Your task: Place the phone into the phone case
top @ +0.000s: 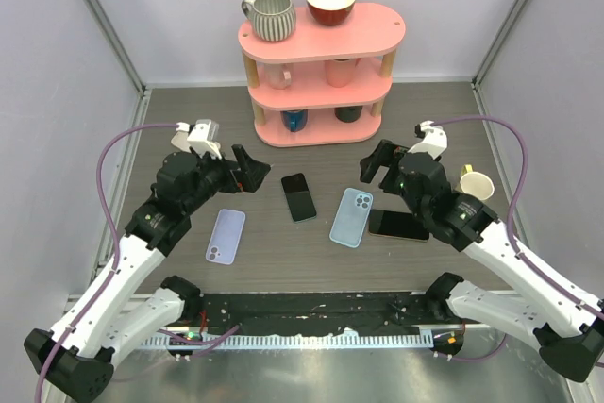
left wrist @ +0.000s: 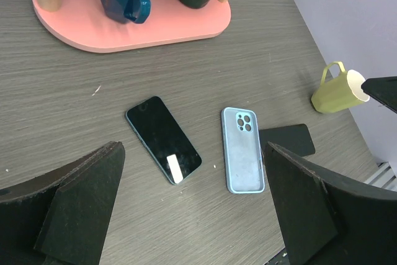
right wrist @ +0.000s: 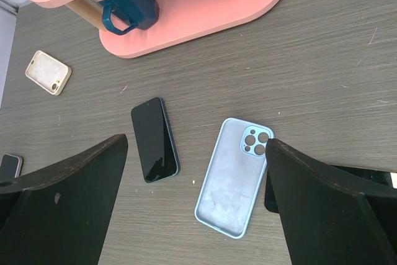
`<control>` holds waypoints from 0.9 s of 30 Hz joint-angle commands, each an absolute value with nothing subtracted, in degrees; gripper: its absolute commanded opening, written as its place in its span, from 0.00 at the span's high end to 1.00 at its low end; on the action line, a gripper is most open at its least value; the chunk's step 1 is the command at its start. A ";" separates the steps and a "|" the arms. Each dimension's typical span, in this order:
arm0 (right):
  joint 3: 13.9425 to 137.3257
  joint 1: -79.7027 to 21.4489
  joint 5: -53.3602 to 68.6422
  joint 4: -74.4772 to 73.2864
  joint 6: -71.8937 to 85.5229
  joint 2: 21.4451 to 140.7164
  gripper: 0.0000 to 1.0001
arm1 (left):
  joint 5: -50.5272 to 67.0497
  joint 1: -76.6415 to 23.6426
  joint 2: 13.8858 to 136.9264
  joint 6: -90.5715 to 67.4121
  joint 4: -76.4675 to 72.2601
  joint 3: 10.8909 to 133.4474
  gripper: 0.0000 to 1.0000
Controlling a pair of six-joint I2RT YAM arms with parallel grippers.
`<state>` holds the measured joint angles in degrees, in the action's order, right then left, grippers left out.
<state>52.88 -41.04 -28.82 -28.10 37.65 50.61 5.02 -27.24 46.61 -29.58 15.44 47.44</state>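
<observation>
A black phone [top: 299,196] lies screen up in the middle of the table. A light blue phone case [top: 351,217] lies open side up just right of it, and a second dark phone [top: 398,226] lies against the case's right side. A lavender case [top: 226,235] lies to the left. My left gripper [top: 247,172] is open and empty above the table, left of the black phone [left wrist: 164,139] and the blue case [left wrist: 242,149]. My right gripper [top: 376,162] is open and empty above the blue case [right wrist: 233,176], with the black phone [right wrist: 154,139] to its left.
A pink three-tier shelf [top: 321,73] with mugs and a bowl stands at the back centre. A pale yellow mug [top: 477,183] sits at the right. A cream phone case [right wrist: 48,72] lies at the left, near the shelf. Grey walls enclose the table.
</observation>
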 commanded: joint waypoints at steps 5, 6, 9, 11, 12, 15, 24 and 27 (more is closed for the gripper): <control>53.70 -41.13 -31.20 -27.33 39.46 47.90 0.00 | 3.69 -27.16 46.84 -29.18 13.36 48.69 0.00; 53.44 -41.13 -31.55 -27.25 39.55 47.55 0.01 | 3.52 -27.16 46.93 -29.18 13.36 48.69 0.00; 53.09 -41.13 -31.82 -27.60 40.08 47.20 0.00 | 3.16 -27.16 47.02 -29.18 13.62 48.69 0.00; 52.82 -41.13 -31.99 -27.86 40.78 47.11 0.00 | 2.81 -27.16 47.20 -29.00 13.71 48.60 0.00; 52.30 -41.13 -31.99 -27.86 41.56 47.20 0.00 | 2.29 -27.16 47.37 -29.00 13.97 48.69 0.00; 51.42 -41.13 -32.43 -28.82 43.24 47.90 0.01 | 2.11 -27.16 47.64 -29.00 14.24 48.78 0.00; 51.15 -41.13 -36.04 -35.77 51.41 52.64 0.01 | -1.73 -27.16 49.83 -28.92 16.69 49.57 0.00; 51.42 -41.13 -36.04 -36.47 52.03 53.70 0.02 | -7.63 -27.16 50.53 -29.79 18.53 49.83 0.01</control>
